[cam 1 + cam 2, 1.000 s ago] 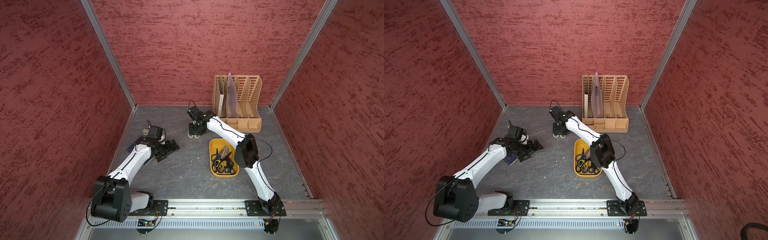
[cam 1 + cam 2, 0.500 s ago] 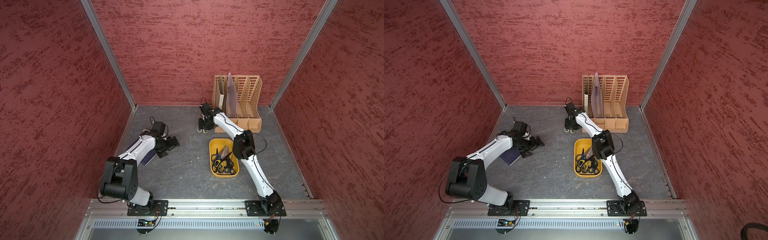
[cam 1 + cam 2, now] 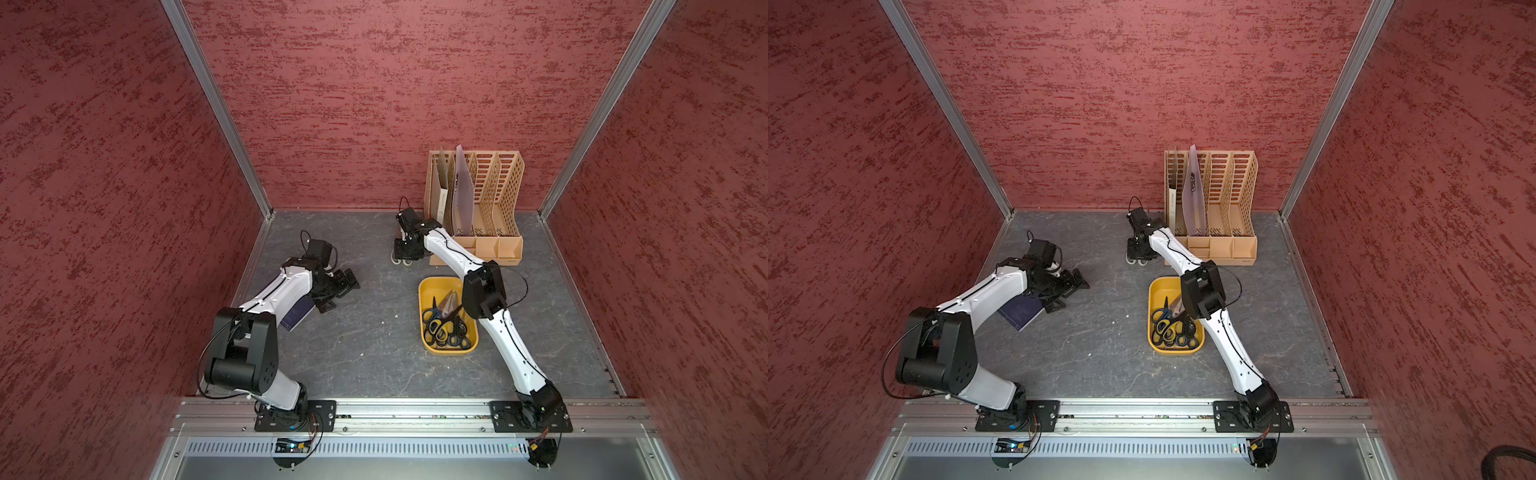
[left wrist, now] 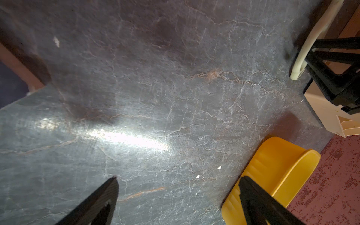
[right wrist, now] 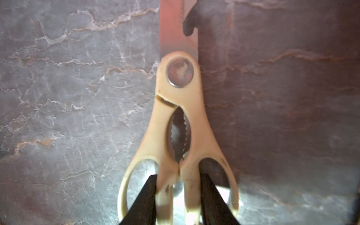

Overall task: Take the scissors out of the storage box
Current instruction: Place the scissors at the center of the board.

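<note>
Both top views: even, diffuse light on walls (image 3: 415, 83) and worktop (image 3: 365, 357), sharp focus throughout. Left wrist view: a glare streak crosses the worktop beside the storage box (image 4: 276, 165), soft shadows beyond it. Right wrist view: cream scissors (image 5: 181, 116) blurred, glare behind their handles.

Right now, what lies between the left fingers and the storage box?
Only bare grey tabletop with tiny white specks separates the open left fingers from the storage box; both top views and the left wrist view show it.
</note>
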Available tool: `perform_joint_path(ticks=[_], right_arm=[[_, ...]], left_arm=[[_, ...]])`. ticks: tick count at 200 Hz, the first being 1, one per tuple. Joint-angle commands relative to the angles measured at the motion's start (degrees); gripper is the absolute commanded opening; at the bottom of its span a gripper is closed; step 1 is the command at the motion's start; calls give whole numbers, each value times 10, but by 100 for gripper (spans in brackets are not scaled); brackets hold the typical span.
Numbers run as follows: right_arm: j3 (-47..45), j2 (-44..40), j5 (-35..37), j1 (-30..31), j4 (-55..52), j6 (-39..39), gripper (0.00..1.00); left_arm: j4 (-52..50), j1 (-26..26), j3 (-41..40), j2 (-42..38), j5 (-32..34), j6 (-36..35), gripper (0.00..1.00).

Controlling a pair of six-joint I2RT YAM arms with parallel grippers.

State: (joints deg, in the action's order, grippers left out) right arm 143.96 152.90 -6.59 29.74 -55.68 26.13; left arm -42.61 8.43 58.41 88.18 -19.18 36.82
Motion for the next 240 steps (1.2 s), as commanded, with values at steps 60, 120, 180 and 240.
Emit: perform_joint_path(ticks=[60,120,180,240], right_arm=[[15,15,6,-10,32,15,41],[14,-2,-26,-13,50,30,43],[-71,-132,-83,-9,40,46,43],[-366,-387,-30,-9,23,47,43]], left_arm=[[-7,1,-4,-18,5,8,99],[-8,2,1,-21,6,6,100],[5,6,16,-22,-13,-9,100],[25,68,6,-24,-21,-30,100]])
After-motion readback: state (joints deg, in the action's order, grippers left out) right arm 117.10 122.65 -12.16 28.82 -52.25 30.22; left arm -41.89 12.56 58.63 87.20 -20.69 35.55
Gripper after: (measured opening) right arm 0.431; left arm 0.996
